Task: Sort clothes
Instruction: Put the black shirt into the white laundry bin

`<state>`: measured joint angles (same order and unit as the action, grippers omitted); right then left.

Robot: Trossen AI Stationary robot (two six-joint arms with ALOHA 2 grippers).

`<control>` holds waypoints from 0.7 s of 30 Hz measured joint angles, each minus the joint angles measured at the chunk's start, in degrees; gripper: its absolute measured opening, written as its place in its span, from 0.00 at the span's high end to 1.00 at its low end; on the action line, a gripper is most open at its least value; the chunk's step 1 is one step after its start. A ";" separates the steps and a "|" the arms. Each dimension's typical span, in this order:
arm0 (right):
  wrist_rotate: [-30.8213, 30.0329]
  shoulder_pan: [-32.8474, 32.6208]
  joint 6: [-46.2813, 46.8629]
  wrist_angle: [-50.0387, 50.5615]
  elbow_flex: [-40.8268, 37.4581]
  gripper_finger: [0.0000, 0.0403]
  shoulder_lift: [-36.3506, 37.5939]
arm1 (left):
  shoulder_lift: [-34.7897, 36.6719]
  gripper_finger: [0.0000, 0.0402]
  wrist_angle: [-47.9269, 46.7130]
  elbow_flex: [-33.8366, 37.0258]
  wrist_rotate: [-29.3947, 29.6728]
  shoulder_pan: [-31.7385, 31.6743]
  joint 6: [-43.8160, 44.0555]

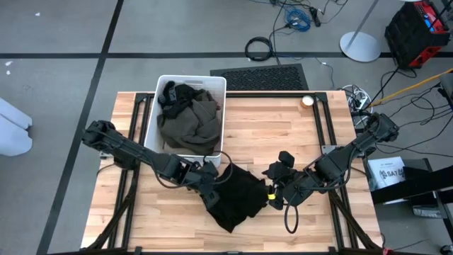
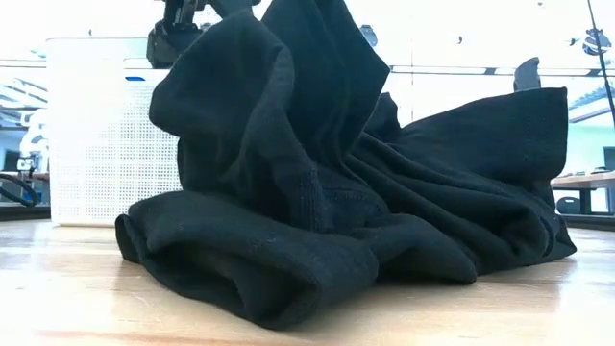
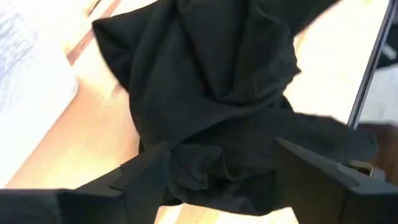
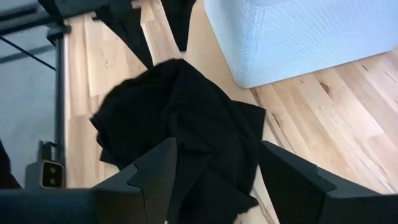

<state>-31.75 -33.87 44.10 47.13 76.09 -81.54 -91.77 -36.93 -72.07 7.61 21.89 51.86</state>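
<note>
A crumpled black fabric garment (image 1: 241, 197) lay on the wooden worktop (image 1: 311, 127) near its front edge, just in front of the white perforated plastic bin (image 1: 219, 86), which held dark olive and black clothing (image 1: 190, 117). The left gripper (image 1: 210, 185) and right gripper (image 1: 272, 195) flanked the black garment, fingers spread, gripping nothing. Sorting appeared partly done, with this piece still unplaced

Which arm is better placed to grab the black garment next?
Left, probably. The left gripper sits at the edge of the crumpled black fabric garment nearest the white rectangular plastic bin, jaws open, cloth bunched between them. The right gripper is at the far edge, also open.
</note>
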 joint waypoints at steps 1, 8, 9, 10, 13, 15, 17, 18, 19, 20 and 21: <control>0.01 0.00 0.02 0.52 0.00 0.47 0.00 | 0.01 0.26 -0.01 0.00 0.01 -0.15 1.81; -0.02 0.00 0.11 2.38 0.00 0.47 0.00 | -2.30 0.20 0.40 0.02 0.03 -0.59 4.61; 0.01 0.01 0.11 2.41 0.00 0.47 0.00 | -2.85 0.20 0.46 0.02 -0.19 -0.54 4.60; 0.01 0.00 0.16 2.41 0.00 0.47 0.00 | -3.52 0.20 0.44 0.02 -0.58 -0.54 4.45; 0.01 0.00 0.20 2.46 0.00 0.47 0.00 | -4.96 0.20 -0.40 0.07 -1.34 -0.87 2.65; 0.02 0.01 0.25 2.47 0.00 0.47 0.00 | -5.22 0.20 -1.51 0.07 -1.32 -1.06 2.00; 0.02 0.01 0.60 2.47 0.02 0.47 0.00 | -5.22 0.20 -2.49 0.09 -0.87 -1.09 1.59; 0.03 0.01 0.80 2.47 0.02 0.47 0.00 | -5.22 0.20 -2.49 0.09 -0.57 -1.06 1.52; 0.03 0.00 1.13 2.47 0.02 0.47 0.00 | -5.22 0.20 -2.59 0.09 -0.54 -1.03 1.37; 0.01 0.02 1.33 2.47 0.02 0.47 0.00 | -5.22 0.20 -2.66 0.09 -0.54 -1.00 1.17; 0.03 0.00 1.36 2.47 0.02 0.47 0.00 | -5.22 0.20 -2.64 0.09 -0.52 -0.82 0.61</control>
<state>-31.73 -33.87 45.45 49.60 76.12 -81.54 -96.99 -39.57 -71.99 7.09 21.07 52.47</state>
